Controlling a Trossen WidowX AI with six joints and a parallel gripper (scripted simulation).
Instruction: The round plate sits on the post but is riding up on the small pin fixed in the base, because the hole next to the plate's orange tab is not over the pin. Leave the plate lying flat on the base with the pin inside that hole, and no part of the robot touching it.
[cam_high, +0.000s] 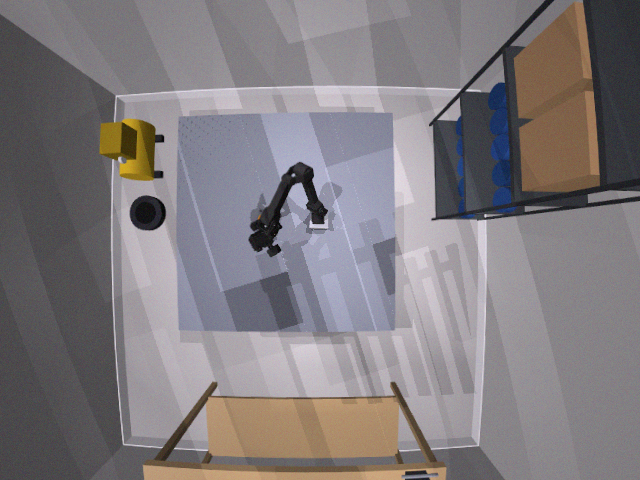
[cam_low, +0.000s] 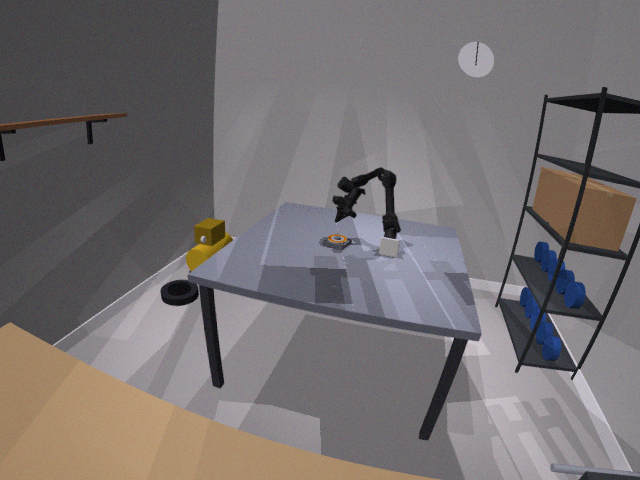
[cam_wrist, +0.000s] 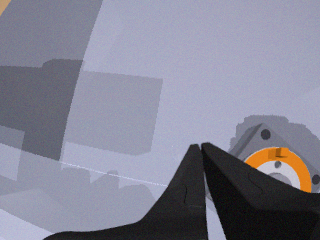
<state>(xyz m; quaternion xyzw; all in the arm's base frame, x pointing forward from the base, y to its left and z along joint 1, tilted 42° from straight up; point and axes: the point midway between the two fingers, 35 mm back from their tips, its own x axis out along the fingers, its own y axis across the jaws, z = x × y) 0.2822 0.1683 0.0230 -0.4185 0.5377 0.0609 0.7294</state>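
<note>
The round plate (cam_low: 329, 238) (cam_wrist: 298, 162), with an orange rim and a pale inner ring, sits on the dark grey square base (cam_low: 338, 246) (cam_wrist: 254, 144). In the wrist view its orange tab (cam_wrist: 281, 153) is on the far side, with a small dark round spot (cam_wrist: 278, 164) just inside it. The grey post (cam_wrist: 280, 177) shows partly at the plate's centre. My finger hides the near part of plate and base. I cannot make out the pin or any tilt. My gripper (cam_low: 337, 220) (cam_wrist: 199, 151) is shut and empty, above the table and clear of the plate. From overhead the arm covers nearly all of the plate.
The arm's white mount (cam_high: 318, 225) (cam_low: 389, 246) stands on the blue-grey table (cam_high: 330, 304) (cam_low: 289, 279), to the right of the base. A shelf rack with boxes, a yellow machine and a black ring-shaped thing are off the table.
</note>
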